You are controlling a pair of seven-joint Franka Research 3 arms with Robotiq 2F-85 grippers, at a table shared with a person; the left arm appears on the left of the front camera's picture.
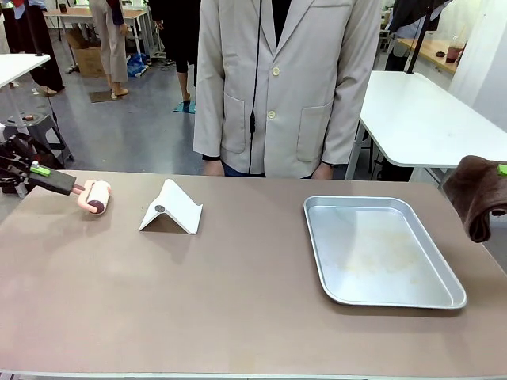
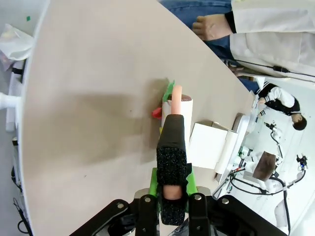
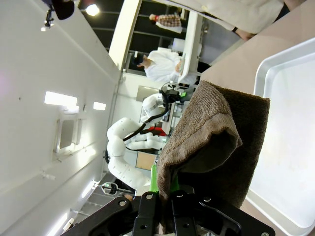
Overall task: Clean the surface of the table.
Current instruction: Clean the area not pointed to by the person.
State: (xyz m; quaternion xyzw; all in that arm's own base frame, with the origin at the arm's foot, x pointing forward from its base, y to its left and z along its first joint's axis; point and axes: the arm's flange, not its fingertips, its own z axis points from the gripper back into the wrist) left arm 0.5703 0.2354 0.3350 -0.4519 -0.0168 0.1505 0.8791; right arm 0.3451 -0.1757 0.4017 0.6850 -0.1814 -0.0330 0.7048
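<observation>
The brown table (image 1: 198, 301) stretches across the front view. At its far left edge my left gripper (image 1: 54, 181) is shut on the pink handle of a lint roller (image 1: 96, 196), whose roll lies just above the tabletop. In the left wrist view the fingers (image 2: 172, 147) clamp that handle, and the roller (image 2: 180, 109) points out over the table (image 2: 88, 98). Off the right edge, my right gripper (image 1: 500, 169) is shut on a brown cloth (image 1: 478, 195) that hangs above the table. The cloth (image 3: 211, 142) drapes over that gripper (image 3: 165, 196) in the right wrist view.
A white folded stand (image 1: 171, 209) sits left of centre. A silver metal tray (image 1: 380, 249) lies on the right half, with faint smears inside. A person in a beige coat (image 1: 285, 79) stands at the far edge, hands (image 1: 211, 167) resting at it.
</observation>
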